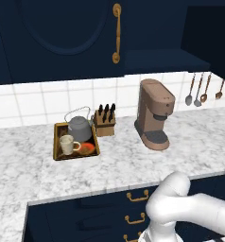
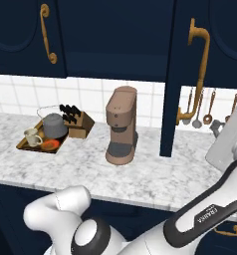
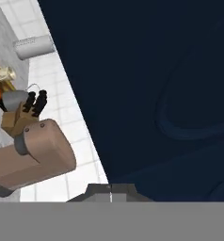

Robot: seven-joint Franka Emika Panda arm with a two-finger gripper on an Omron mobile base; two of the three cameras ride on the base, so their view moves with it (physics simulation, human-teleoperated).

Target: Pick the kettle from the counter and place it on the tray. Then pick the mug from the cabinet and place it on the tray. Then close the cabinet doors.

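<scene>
Right up against the hand camera sits a navy cabinet door [image 3: 165,94], its arched moulding sweeping across from 12 to 4 o'clock. The claw [image 3: 110,187] peeks in at 6 o'clock, fingertips pressed together, closed on nothing, right at the door's face.

Over to the right base view: the arm [image 2: 210,214] climbs from 7 o'clock towards 3 o'clock, where that same door [image 2: 171,74] stands swung out, edge-on, its long brass handle [image 2: 199,69] sticking out to the right. The other door [image 2: 26,35] at 11 o'clock looks flat against the cabinet [image 2: 115,35].

Now the counter [image 1: 124,160], from the left base view. The tray [image 1: 57,142] lies at 9 o'clock, and both items are on it! The kettle [image 1: 79,127] sits at the tray's far end, wire handle arched up. The mug [image 1: 67,144] stands just beside it at the near end, handle pointing to 3 o'clock. An orange-red spot [image 1: 87,149] shows on the tray floor next to the mug.

Just off the tray at 2 o'clock, a knife block [image 1: 105,122] touches the backsplash. A brown coffee machine [image 1: 153,116] stands well apart at centre. Ladles and spoons [image 1: 199,92] hang on the wall at 2 o'clock.

Below the marble, navy drawers [image 1: 109,212] show brass pulls.
</scene>
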